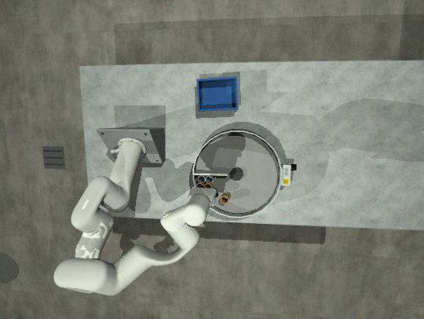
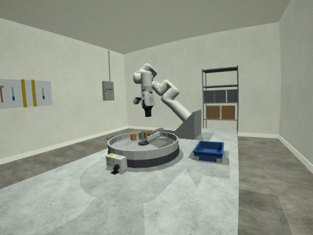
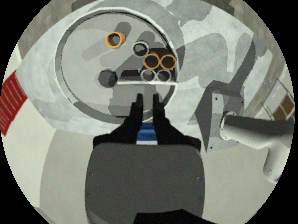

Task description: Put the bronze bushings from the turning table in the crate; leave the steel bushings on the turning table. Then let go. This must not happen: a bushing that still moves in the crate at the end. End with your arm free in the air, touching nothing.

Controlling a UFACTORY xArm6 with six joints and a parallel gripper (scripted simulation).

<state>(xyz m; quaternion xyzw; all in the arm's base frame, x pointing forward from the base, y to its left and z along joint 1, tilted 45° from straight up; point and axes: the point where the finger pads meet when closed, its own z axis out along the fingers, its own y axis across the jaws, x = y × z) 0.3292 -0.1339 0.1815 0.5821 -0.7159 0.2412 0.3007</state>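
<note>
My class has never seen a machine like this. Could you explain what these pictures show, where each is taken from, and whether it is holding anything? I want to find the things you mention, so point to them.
This is a robot arm [image 1: 88, 275] [image 2: 171, 92] with black fingers [image 2: 148, 115] at its end. The top picture looks down on the table [image 1: 353, 133] [image 2: 174, 208]; the exterior one looks across it from the side; the wrist one comes from a camera near the fingers.

On the table are a round turning table [image 1: 259, 188] [image 2: 145, 153] [image 3: 85, 60] and a blue crate [image 1: 217, 95] [image 2: 208, 156]. The turning table carries short open tubes called bushings: in the wrist picture, three are bronze-coloured and three are grey steel. Nothing is in the crate. The fingers are slightly apart above the turning table, with nothing between them.
</note>
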